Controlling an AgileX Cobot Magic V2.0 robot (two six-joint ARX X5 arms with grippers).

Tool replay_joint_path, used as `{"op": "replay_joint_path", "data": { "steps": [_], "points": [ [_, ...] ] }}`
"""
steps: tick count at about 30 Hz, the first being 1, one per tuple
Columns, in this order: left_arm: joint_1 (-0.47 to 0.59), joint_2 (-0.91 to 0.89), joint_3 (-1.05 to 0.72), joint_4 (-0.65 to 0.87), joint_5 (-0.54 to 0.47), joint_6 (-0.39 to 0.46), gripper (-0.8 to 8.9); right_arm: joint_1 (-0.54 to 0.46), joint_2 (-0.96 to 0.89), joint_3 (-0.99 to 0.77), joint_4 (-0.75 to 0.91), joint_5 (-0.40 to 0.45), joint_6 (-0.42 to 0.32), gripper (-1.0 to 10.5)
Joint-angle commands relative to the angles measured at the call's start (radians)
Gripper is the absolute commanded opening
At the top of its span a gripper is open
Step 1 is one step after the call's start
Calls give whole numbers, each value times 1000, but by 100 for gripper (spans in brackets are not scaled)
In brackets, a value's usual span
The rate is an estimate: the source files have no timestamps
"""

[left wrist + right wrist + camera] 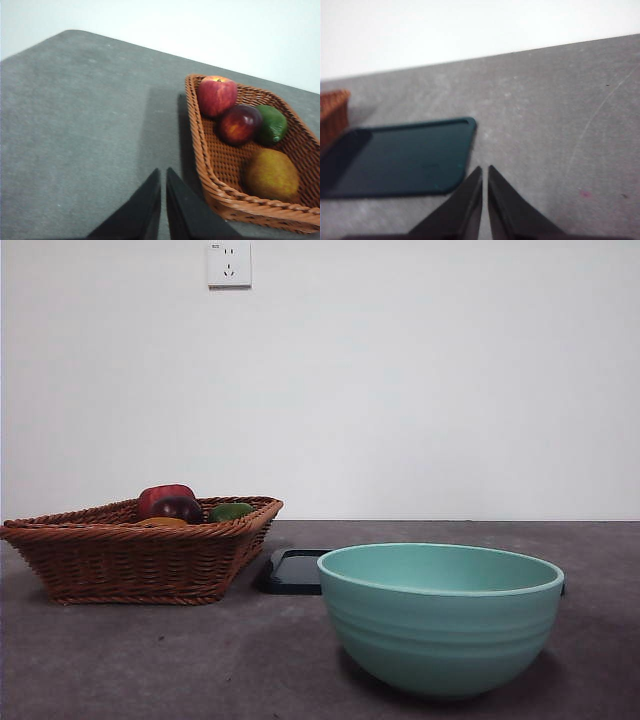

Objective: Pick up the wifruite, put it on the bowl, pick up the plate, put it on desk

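Front cam sits low, about level with the desk (pixel 150 660), looking straight across at the white wall, with the bowl (pixel 441 615) close and big. Left wrist cam looks down at an angle on the wicker basket (pixel 210 180), fairly near. Right wrist cam looks down on the dark tray (pixel 400 157) beside that basket. All three catch the basket.

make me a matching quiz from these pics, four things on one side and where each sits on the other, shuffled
Things:
1. wifruite
2. bowl
3. dark flat tray
4. red apple

Places:
A. on the desk, nearest the front camera
B. in the wicker basket, at the end near the left gripper
C. in the basket's far end
D. flat on the desk behind the bowl, by the right gripper

Pairs: 1-B, 2-A, 3-D, 4-C
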Motion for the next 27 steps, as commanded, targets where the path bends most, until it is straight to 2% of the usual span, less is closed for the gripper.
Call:
{"op": "replay_joint_path", "data": {
  "steps": [1, 4, 9, 13, 16, 18, 22, 27],
  "points": [
    [-7, 0, 45, -16, 6, -42, 16, 1, -1, 12, 32, -2, 125, 10],
    [-17, 5, 105, -39, 5, -88, 16, 9, -1, 59, 43, -2, 214, 10],
    [-22, 51, 224, -45, -7, -109, 16, 32, 18, 179, 42, 26, 292, 9],
    [-22, 122, 323, -54, -6, -100, 16, 39, 77, 301, 32, 27, 296, 10],
    [-22, 178, 416, -101, -6, -90, 16, 39, 142, 414, -43, 15, 295, 9],
    [-23, 215, 489, -154, 10, -65, 16, 39, 197, 495, -111, -29, 280, 9],
    [-25, 274, 631, -260, 43, 6, 16, 40, 304, 632, -229, -131, 198, 9],
    [-51, 321, 760, -300, 69, 19, 16, 68, 424, 771, -341, -246, 80, 10]
  ]
}}
